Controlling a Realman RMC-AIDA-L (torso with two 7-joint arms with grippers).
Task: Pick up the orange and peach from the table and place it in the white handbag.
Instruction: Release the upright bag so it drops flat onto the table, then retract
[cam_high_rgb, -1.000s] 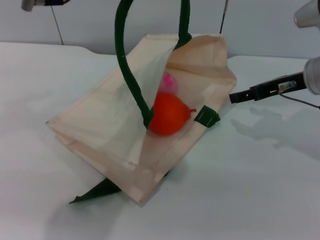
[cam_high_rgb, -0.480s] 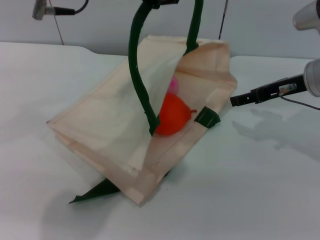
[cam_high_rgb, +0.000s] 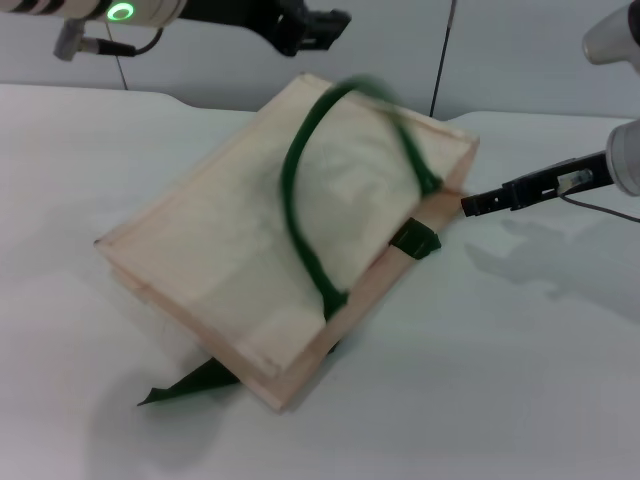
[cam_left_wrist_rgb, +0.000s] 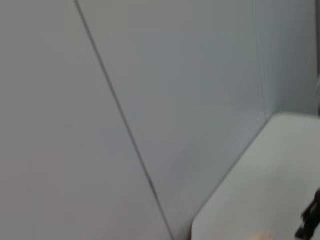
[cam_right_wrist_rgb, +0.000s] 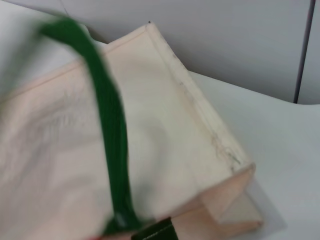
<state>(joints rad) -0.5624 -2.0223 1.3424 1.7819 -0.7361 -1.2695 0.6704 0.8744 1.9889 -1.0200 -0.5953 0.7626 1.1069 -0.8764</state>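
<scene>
The white handbag (cam_high_rgb: 290, 240) has been released and lies collapsed; both fruits are hidden, likely inside. Both grippers are empty, the left part open and the right open.

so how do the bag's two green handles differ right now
The upper handle loops across the white handbag's top face; the lower handle pokes out from under its near corner. The upper shows a whole arc, the lower only a tip. Both are dark green.
</scene>
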